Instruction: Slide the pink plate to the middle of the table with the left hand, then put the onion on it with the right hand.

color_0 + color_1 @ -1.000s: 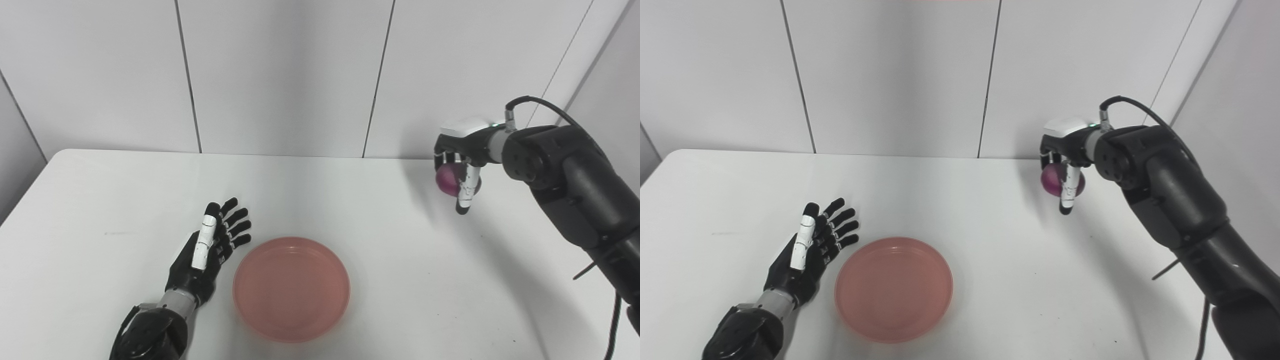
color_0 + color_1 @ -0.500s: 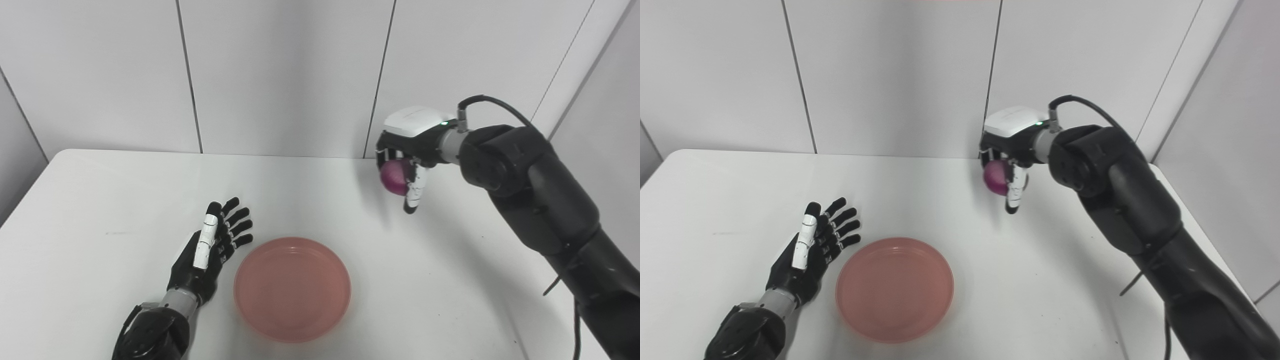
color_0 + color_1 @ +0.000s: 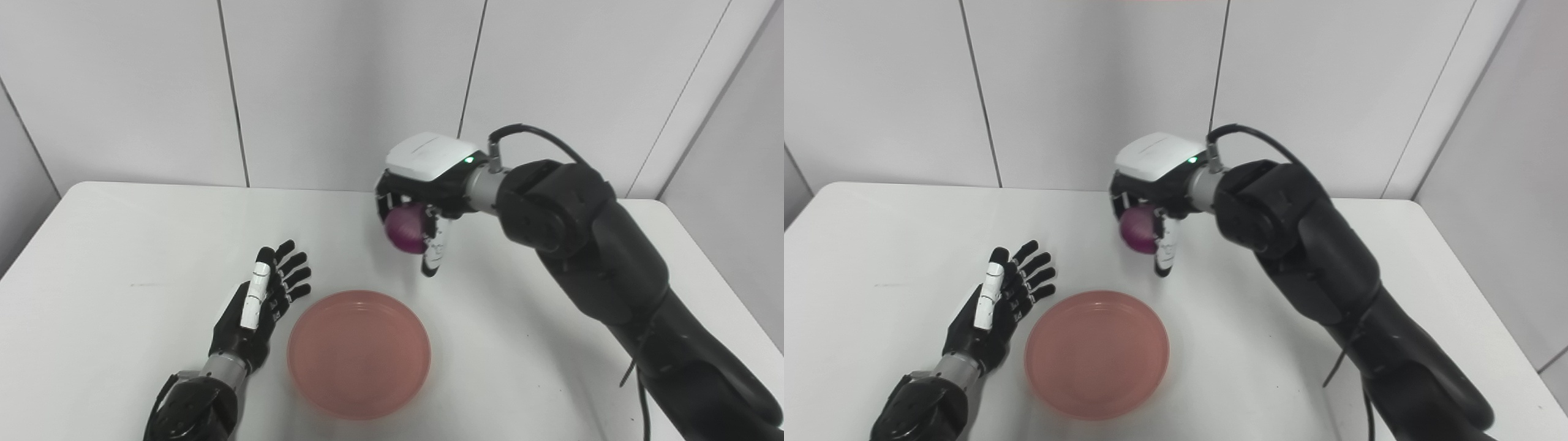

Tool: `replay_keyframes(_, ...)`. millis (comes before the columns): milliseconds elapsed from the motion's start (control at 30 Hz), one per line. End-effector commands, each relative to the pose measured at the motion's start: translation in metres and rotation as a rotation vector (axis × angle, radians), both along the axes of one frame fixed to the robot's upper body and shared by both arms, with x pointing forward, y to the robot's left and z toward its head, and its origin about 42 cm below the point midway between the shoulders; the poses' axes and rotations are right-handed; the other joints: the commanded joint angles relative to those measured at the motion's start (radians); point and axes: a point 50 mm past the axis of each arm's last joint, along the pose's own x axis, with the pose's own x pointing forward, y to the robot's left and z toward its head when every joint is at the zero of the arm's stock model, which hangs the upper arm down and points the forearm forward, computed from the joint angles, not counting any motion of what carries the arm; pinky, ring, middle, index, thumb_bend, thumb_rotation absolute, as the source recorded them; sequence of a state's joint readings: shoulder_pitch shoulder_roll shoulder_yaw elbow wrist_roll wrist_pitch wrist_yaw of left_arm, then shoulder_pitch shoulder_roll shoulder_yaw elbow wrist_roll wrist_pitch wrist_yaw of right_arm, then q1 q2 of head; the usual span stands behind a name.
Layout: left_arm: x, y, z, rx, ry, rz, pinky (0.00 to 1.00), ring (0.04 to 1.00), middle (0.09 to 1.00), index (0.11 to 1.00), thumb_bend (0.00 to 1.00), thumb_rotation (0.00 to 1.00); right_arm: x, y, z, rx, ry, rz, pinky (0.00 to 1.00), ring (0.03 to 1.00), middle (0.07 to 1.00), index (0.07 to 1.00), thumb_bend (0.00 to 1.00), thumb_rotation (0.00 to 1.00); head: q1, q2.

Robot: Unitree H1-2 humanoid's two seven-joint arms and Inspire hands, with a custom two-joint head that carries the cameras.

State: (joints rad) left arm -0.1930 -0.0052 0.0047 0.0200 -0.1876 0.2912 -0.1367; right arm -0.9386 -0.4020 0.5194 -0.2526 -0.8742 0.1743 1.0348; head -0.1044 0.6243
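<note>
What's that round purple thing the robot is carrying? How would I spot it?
Start at the white table, then follow the big black arm from the right to its white-topped right hand. Gripped in its fingers, in the air beyond the shallow round pink plate, is a small glossy purple onion, the only ball-shaped thing here.

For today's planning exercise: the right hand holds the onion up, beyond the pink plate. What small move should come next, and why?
Probably carry the onion nearer and lower, over the pink plate. The right hand grips it above the table, beyond the plate's far rim, and the plate is empty. The left hand lies open beside it.
</note>
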Motion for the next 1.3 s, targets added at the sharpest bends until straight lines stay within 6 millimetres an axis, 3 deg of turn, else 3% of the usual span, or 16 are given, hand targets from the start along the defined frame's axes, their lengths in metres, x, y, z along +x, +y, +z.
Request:
replay_keyframes(0,-0.005,-0.004,-0.017,0.015,0.073,-0.004,0.84,0.89,0.91,0.91,0.7,0.97,-0.01,0.011,0.022,0.015,-0.082,0.053,0.3,0.378,0.485,0.493,0.53,0.0,0.001,-0.001)
replay_keyframes(33,-0.006,-0.005,-0.017,0.016,0.073,-0.004,0.84,0.89,0.91,0.91,0.7,0.97,-0.015,0.016,0.017,0.022,-0.077,0.07,0.3,0.377,0.485,0.493,0.53,0.0,0.01,0.0)
replay_keyframes(67,-0.006,-0.006,-0.017,0.017,0.072,-0.003,0.84,0.891,0.907,0.909,0.7,0.97,-0.018,0.02,0.014,0.027,-0.075,0.081,0.32,0.416,0.603,0.49,0.52,0.0,0.01,0.0)
replay_keyframes(100,-0.006,-0.007,-0.018,0.016,0.071,-0.002,0.84,0.891,0.906,0.909,0.7,0.97,-0.021,0.024,0.011,0.038,-0.065,0.09,0.33,0.437,0.664,0.489,0.51,0.0,0.017,0.001)
replay_keyframes(200,-0.007,-0.01,-0.018,0.016,0.068,-0.002,0.84,0.889,0.907,0.911,0.72,0.97,-0.026,0.029,0.003,0.056,-0.045,0.107,0.33,0.453,0.661,0.483,0.51,0.0,0.036,0.003)
replay_keyframes(267,-0.007,-0.011,-0.018,0.015,0.068,-0.002,0.84,0.888,0.906,0.915,0.72,0.98,-0.029,0.033,-0.002,0.059,-0.028,0.11,0.36,0.442,0.556,0.484,0.52,0.0,0.045,0.004)
replay_keyframes(400,-0.007,-0.013,-0.018,0.014,0.069,-0.002,0.85,0.891,0.904,0.918,0.72,0.98,-0.032,0.04,-0.016,0.063,0.007,0.119,0.38,0.42,0.497,0.525,0.52,0.0,0.054,0.007)
replay_keyframes(500,-0.007,-0.014,-0.019,0.011,0.071,0.002,0.85,0.889,0.9,0.914,0.73,0.97,-0.034,0.045,-0.026,0.063,0.024,0.118,0.36,0.425,0.509,0.498,0.52,0.0,0.059,0.008)
replay_keyframes(833,-0.008,-0.013,-0.02,0.008,0.071,0.01,0.86,0.89,0.901,0.91,0.74,0.96,-0.036,0.047,-0.054,0.021,0.049,0.143,0.35,0.397,0.488,0.553,0.51,0.0,0.059,0.014)
replay_keyframes(933,-0.009,-0.013,-0.02,0.014,0.071,0.008,0.84,0.888,0.903,0.916,0.74,0.97,-0.036,0.046,-0.064,0.009,0.067,0.137,0.36,0.419,0.528,0.501,0.52,0.0,0.058,0.014)
replay_keyframes(1267,-0.009,-0.013,-0.019,0.012,0.075,0.008,0.85,0.889,0.903,0.922,0.74,0.96,-0.035,0.038,-0.075,0.036,0.084,0.126,0.37,0.426,0.533,0.495,0.52,0.0,0.056,0.015)
